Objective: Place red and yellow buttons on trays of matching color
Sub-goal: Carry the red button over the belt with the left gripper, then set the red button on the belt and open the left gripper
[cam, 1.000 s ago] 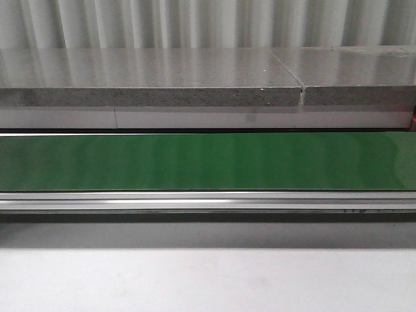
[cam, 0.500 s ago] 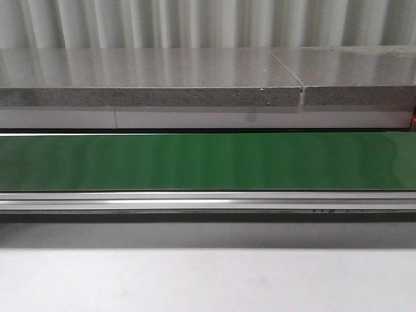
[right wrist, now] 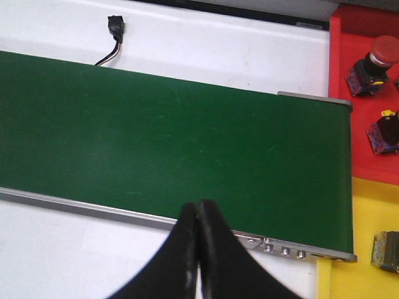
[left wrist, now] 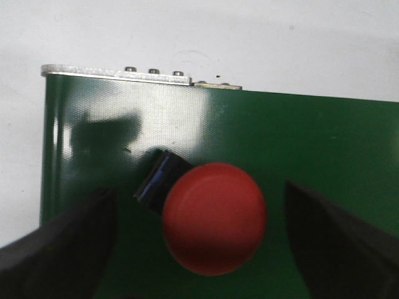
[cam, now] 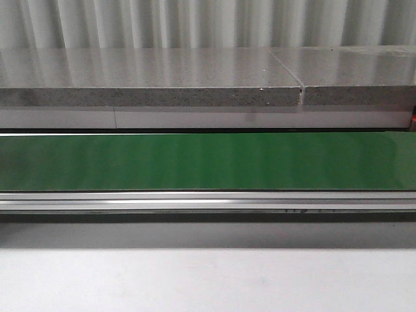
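Note:
A red button [left wrist: 215, 218] with a dark body stands upright on the green belt [left wrist: 312, 137], near the belt's end. My left gripper [left wrist: 202, 249] is open, one finger on each side of the red button and neither touching it. My right gripper [right wrist: 198, 208] is shut and empty over the belt's edge rail. In the right wrist view a red tray [right wrist: 340, 93] holds another red button [right wrist: 374, 59] and a button with a yellow top [right wrist: 386, 131]. Beside it, a yellow tray [right wrist: 368, 237] holds a grey part [right wrist: 386, 249] cut off by the frame. The front view shows neither grippers nor buttons.
The green belt [cam: 208, 162] crosses the whole front view, with a metal rail [cam: 208, 203] along its near side and a stone ledge [cam: 149, 78] behind. A black cable connector [right wrist: 115, 28] lies on the white table beyond the belt.
In the front view a small dark mark along the belt's near rail has shifted left. Nothing else differs there.

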